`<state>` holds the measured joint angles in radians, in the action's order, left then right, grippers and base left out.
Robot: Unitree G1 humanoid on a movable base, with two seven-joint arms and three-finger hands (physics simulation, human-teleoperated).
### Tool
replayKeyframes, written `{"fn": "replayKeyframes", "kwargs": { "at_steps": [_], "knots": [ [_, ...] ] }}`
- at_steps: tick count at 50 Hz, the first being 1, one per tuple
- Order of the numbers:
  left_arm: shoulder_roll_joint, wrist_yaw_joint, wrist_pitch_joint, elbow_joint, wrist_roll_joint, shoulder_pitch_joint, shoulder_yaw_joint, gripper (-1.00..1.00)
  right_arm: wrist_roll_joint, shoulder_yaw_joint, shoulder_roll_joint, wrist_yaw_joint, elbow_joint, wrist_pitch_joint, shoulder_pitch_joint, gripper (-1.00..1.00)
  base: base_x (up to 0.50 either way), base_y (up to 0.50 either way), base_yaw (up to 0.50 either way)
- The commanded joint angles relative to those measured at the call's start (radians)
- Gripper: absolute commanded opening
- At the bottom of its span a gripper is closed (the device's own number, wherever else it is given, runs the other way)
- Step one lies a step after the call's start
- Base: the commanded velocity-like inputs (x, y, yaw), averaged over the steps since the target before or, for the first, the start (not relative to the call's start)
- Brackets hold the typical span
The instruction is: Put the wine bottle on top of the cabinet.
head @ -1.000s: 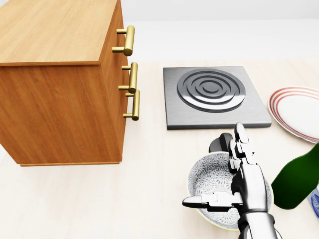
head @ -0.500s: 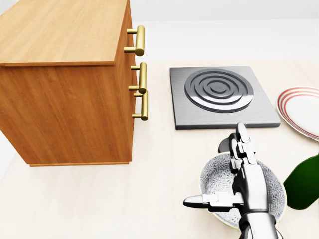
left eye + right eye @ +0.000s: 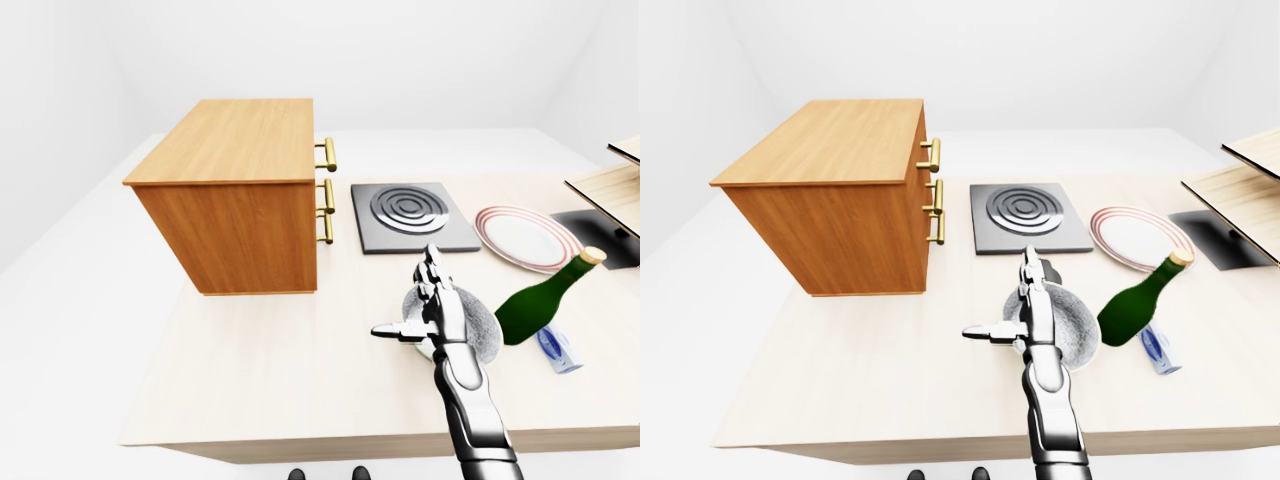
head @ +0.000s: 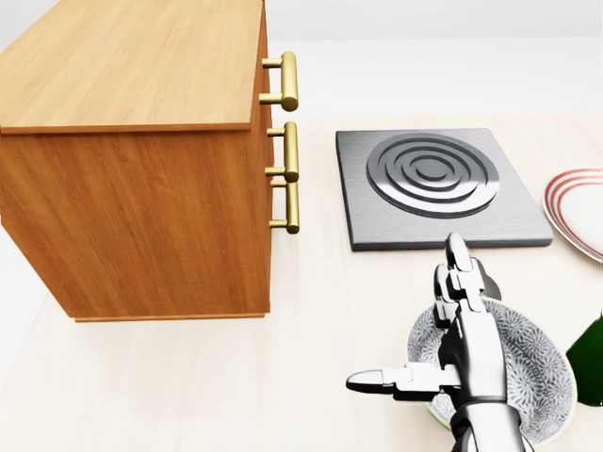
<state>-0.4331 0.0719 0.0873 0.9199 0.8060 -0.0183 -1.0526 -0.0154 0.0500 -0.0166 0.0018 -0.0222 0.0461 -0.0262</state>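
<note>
The green wine bottle (image 3: 541,301) with a tan cork lies tilted on the table at the right of the left-eye view, neck pointing up and right. Only its dark base (image 4: 592,365) shows at the head view's right edge. The wooden cabinet (image 3: 236,196) with brass handles stands at the left, its flat top (image 4: 132,66) bare. My right hand (image 3: 412,298) is open, fingers straight and thumb out to the left, hovering over a patterned bowl (image 3: 482,332) left of the bottle and apart from it. My left hand is not in view.
A square steel hob plate (image 3: 410,213) sits right of the cabinet's handles. A red-rimmed white plate (image 3: 526,238) lies further right. A small blue packet (image 3: 557,350) lies below the bottle. Wooden shelves (image 3: 610,184) and a dark slab (image 3: 598,230) stand at the far right.
The whole head view has shifted: cabinet, hob and bowl slid right in the picture and the bottle nearly left it, so the camera moved left. The right hand keeps its open pose.
</note>
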Motion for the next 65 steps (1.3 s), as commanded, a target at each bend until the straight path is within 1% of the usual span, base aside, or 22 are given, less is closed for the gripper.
{"fn": "replayKeyframes", "kwargs": {
  "at_steps": [1,2,5,15,21,22,23,25,26,27,28,29,32,38,44,49,50,52,56,58,61,65],
  "knots": [
    [0.003,-0.002,0.0,-0.002,-0.003,0.001,0.004,1.0,-0.004,0.001,0.0,0.003,-0.007,0.011,-0.003,1.0,0.36,0.0,0.0],
    [0.003,-0.003,0.0,-0.002,-0.006,0.0,0.006,1.0,-0.007,0.004,0.0,0.001,-0.007,0.015,-0.002,1.0,0.36,0.0,0.0],
    [0.003,-0.002,0.0,-0.002,-0.006,0.001,0.005,1.0,-0.002,0.003,-0.001,-0.004,0.004,0.007,0.005,1.0,0.04,0.0,0.0],
    [-0.003,0.003,0.0,0.003,0.011,0.0,-0.01,1.0,-0.004,0.004,0.0,-0.009,-0.003,0.003,0.003,1.0,0.0,0.0,0.0],
    [-0.005,0.004,0.0,0.0,0.006,-0.001,-0.005,1.0,0.006,0.002,0.004,-0.025,-0.019,0.018,-0.007,1.0,0.0,0.0,0.0],
    [-0.005,0.004,0.0,-0.001,0.008,0.0,-0.006,1.0,0.01,0.009,0.011,-0.054,-0.039,0.0,-0.009,1.0,0.0,0.0,0.0],
    [-0.006,0.005,0.0,-0.002,0.008,0.0,-0.006,1.0,-0.007,0.006,0.014,-0.05,-0.098,-0.008,-0.021,1.0,0.0,0.0,0.0],
    [-0.005,0.002,0.0,-0.001,0.005,-0.001,-0.006,1.0,0.041,0.011,0.011,-0.108,-0.209,-0.064,-0.019,1.0,0.0,0.0,0.0],
    [-0.004,0.0,0.0,-0.002,0.002,-0.002,-0.006,1.0,0.047,0.017,0.01,-0.124,-0.3,-0.131,-0.012,1.0,0.0,0.0,0.0],
    [-0.002,-0.003,0.0,-0.005,-0.002,-0.003,-0.005,1.0,0.075,0.029,0.01,-0.163,-0.413,-0.133,0.0,1.0,0.0,0.0,0.0],
    [-0.001,-0.004,0.0,-0.006,-0.001,-0.002,-0.006,1.0,0.08,0.034,0.008,-0.172,-0.494,-0.133,0.016,1.0,0.0,0.0,0.0],
    [-0.001,-0.004,0.0,-0.006,-0.001,-0.002,-0.006,1.0,0.08,0.034,0.008,-0.172,-0.5,-0.133,0.017,1.0,0.0,0.0,0.0],
    [0.001,-0.01,0.0,-0.009,0.0,-0.006,-0.014,1.0,0.086,0.071,0.008,-0.216,-0.638,-0.133,0.065,1.0,0.0,0.0,0.0],
    [-0.001,-0.007,0.0,-0.009,0.011,-0.008,-0.022,1.0,0.094,0.08,0.006,-0.253,-0.683,-0.133,0.062,1.0,0.0,0.0,0.0],
    [-0.001,-0.003,0.0,-0.009,0.007,-0.006,-0.013,1.0,0.067,0.124,-0.021,-0.268,-0.817,-0.133,0.135,1.0,0.0,0.0,0.0],
    [0.004,-0.008,0.0,-0.011,0.001,-0.007,-0.01,1.0,0.039,0.188,-0.044,-0.273,-0.868,-0.133,0.161,1.0,0.0,0.0,0.0],
    [0.002,-0.007,0.0,-0.012,0.007,-0.006,-0.014,1.0,0.06,0.192,-0.06,-0.283,-0.875,-0.133,0.164,1.0,0.0,0.0,0.0],
    [-0.003,-0.003,0.0,-0.01,0.016,-0.007,-0.02,1.0,0.036,0.228,-0.068,-0.273,-0.9,-0.133,0.185,1.0,0.0,0.0,0.0],
    [-0.003,0.0,0.0,-0.01,0.017,-0.008,-0.016,1.0,0.032,0.263,-0.106,-0.283,-0.944,-0.133,0.225,1.0,0.0,0.0,0.0],
    [-0.001,0.0,0.0,-0.011,0.017,-0.008,-0.015,1.0,-0.008,0.295,-0.118,-0.263,-0.972,-0.133,0.257,1.0,0.0,0.0,0.0],
    [-0.001,-0.002,0.0,-0.013,0.018,-0.01,-0.017,1.0,-0.008,0.338,-0.152,-0.287,-0.997,-0.133,0.291,1.0,0.0,0.0,0.0],
    [-0.003,0.002,0.0,-0.014,0.024,-0.01,-0.02,1.0,-0.049,0.424,-0.183,-0.299,-1.024,-0.133,0.318,1.0,0.0,0.0,0.0]
  ]
}}
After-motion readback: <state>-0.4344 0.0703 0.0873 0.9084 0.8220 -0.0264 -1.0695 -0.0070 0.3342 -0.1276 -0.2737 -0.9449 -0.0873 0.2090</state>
